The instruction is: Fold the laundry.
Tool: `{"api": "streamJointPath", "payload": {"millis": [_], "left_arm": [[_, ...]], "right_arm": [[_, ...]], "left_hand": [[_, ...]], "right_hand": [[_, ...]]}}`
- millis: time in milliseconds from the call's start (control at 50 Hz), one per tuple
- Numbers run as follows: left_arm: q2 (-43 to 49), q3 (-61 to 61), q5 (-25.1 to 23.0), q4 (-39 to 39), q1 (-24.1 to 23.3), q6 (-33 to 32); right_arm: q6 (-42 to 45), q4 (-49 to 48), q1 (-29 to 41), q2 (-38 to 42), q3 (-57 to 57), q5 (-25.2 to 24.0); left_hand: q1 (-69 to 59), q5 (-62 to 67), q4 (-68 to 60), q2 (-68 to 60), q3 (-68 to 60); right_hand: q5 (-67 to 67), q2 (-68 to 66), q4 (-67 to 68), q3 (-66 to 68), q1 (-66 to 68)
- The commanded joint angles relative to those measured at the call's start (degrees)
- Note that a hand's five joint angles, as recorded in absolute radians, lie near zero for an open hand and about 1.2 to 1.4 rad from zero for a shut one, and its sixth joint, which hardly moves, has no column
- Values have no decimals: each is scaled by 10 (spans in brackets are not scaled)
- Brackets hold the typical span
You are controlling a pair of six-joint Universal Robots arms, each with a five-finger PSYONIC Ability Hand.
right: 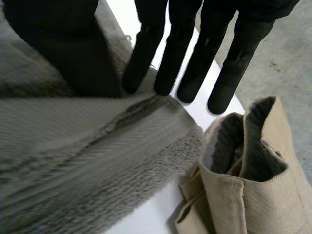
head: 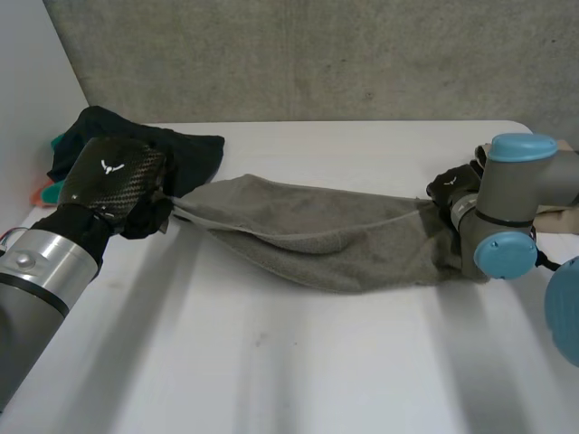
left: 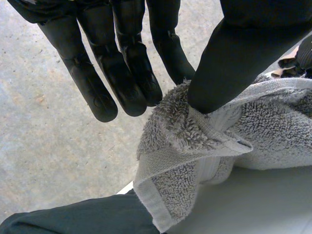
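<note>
A grey towel hangs stretched across the white table between my two hands, sagging in the middle. My left hand holds its left end. In the left wrist view the thumb pinches a bunched towel corner against the straight fingers. My right hand is at the towel's right end. There the thumb presses into the towel beside the nearest of the straight fingers, pinching the edge.
A dark green garment lies heaped at the back left, just behind my left hand, and its edge lies under the towel corner. A beige garment lies at the table's right edge, close to my right hand.
</note>
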State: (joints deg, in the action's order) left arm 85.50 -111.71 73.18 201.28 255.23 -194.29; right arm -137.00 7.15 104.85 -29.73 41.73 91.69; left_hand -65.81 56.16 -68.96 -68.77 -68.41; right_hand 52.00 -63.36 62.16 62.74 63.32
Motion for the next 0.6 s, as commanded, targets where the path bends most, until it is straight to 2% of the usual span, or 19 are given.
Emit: {"api": "streamJointPath", "payload": {"millis": [20, 80, 120, 180, 240, 320, 380, 480, 560, 600], "left_arm": [[-8, 10, 0, 0, 16, 0], [-13, 18, -1, -2, 28, 0], [-20, 30, -2, -10, 42, 1], [-33, 47, -4, -38, 62, 4], [-43, 63, -13, -75, 79, 9], [-55, 75, -34, -139, 94, 8], [-61, 77, -49, -187, 97, 4], [-59, 74, -69, -318, 102, -35], [-31, 60, -76, -360, 105, -85], [-17, 55, -76, -355, 103, -107]], "right_arm": [[-57, -23, -10, -107, 32, -5], [-92, -31, -16, -178, 71, -28], [-94, -28, -25, -246, 113, -60], [-71, -6, -52, -338, 170, -95], [-51, 21, -73, -396, 207, -113], [7, 110, -124, -488, 266, -153], [44, 165, -152, -519, 300, -183], [163, 282, -218, -548, 373, -247], [175, 269, -207, -522, 397, -267], [139, 244, -186, -500, 396, -265]], "left_hand": [[-142, 138, -110, -112, -116], [-142, 138, -110, -112, -116], [-142, 138, -110, -112, -116], [-142, 138, -110, -112, -116], [-142, 138, -110, -112, -116], [-142, 138, -110, -112, -116], [-142, 138, -110, -112, -116], [-142, 138, -110, -112, -116], [-142, 138, -110, -112, -116], [-142, 138, -110, -112, -116]], "right_hand": [[180, -166, 178, 173, 167], [180, -166, 178, 173, 167], [180, -166, 178, 173, 167], [180, -166, 178, 173, 167], [180, -166, 178, 173, 167], [180, -166, 178, 173, 167], [180, -166, 178, 173, 167], [180, -166, 178, 173, 167], [178, -165, 176, 171, 165], [-71, 85, -73, -79, -85]]}}
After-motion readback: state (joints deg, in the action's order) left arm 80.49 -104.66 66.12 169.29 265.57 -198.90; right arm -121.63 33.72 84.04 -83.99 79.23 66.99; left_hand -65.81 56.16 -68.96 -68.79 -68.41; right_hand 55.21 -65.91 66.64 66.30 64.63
